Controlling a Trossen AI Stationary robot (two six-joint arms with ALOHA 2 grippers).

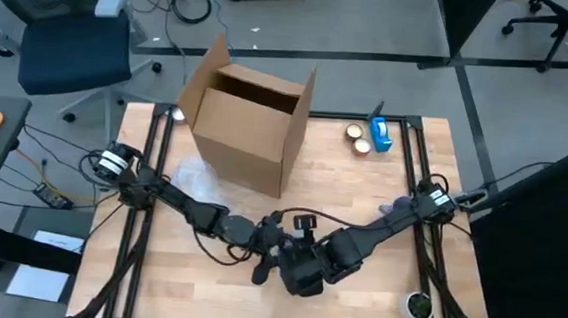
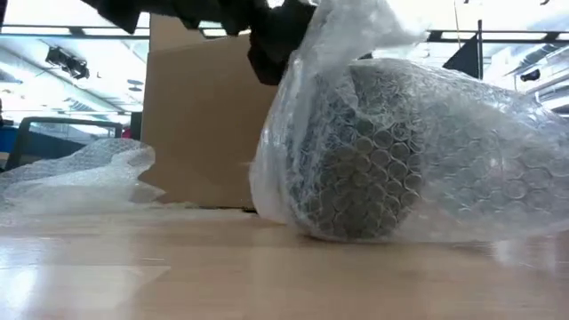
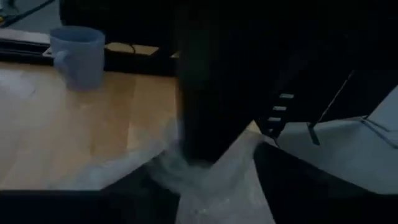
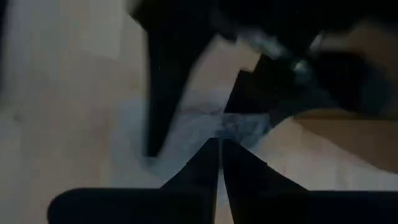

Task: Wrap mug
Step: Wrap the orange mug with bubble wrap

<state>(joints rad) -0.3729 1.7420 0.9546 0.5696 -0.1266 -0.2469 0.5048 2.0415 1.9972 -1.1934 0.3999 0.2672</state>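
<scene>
A dark mug [image 2: 360, 169] lies on its side on the table, bundled in clear bubble wrap [image 2: 462, 151]. The wrap's loose top [image 2: 351, 27] rises toward the dark grippers above it. In the high view both grippers meet over the bundle near the table's front edge and hide it. My right gripper [image 4: 219, 142] is shut on the wrap. My left gripper [image 3: 214, 186] has its fingers apart on either side of the gathered wrap [image 3: 205, 186]; whether they touch it does not show. My right gripper has its two fingers shut together at the bubble wrap, with no gathered bunch showing between them. The bundle below rests on the table.
An open cardboard box [image 1: 251, 122] stands at the back. Loose bubble wrap [image 1: 197, 183] lies in front of the box, to its left. A blue tape dispenser [image 1: 379, 134] and tape rolls [image 1: 358, 137] sit at the back right. A second, pale blue mug [image 3: 78, 55] stands upright on the table.
</scene>
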